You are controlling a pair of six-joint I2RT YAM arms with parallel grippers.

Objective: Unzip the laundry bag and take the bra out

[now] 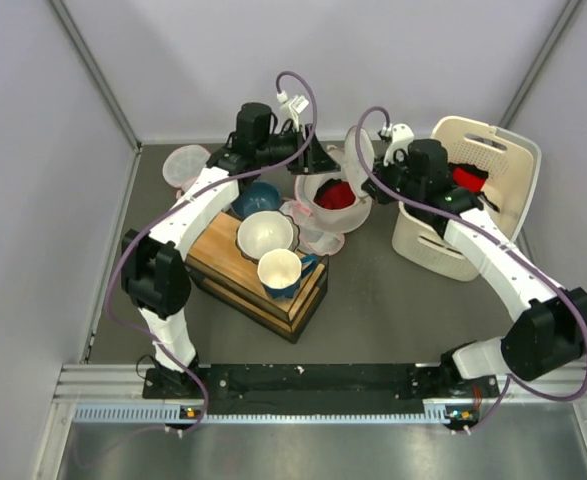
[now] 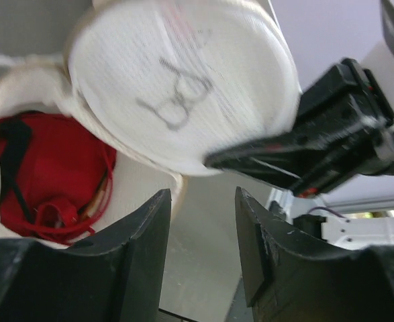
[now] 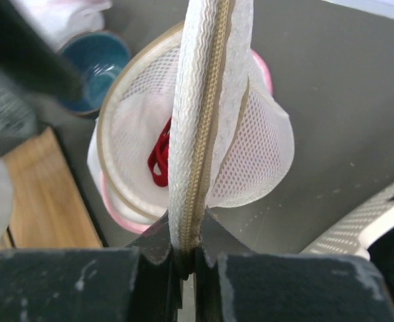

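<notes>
So the right fingers (image 3: 162, 249) are clamped tight on the zipper band (image 3: 200, 100) of the laundry bag (image 3: 264, 144), holding it up so the mouth gapes. The bra (image 2: 56, 168) sits inside the bag, in plain sight. The left fingers (image 2: 150, 228) hang right at that mouth, spread apart and holding nothing, probably lined up to reach in.

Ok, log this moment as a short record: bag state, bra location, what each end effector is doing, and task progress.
laundry bag: unzipped, round end flap swung open
bra: red, lying inside the bag, visible through the opening
left end effector: open, holding nothing, pointed at the bag's opening
right end effector: shut on the bag's zipper band
progress: bag open, bra not yet taken out
</notes>
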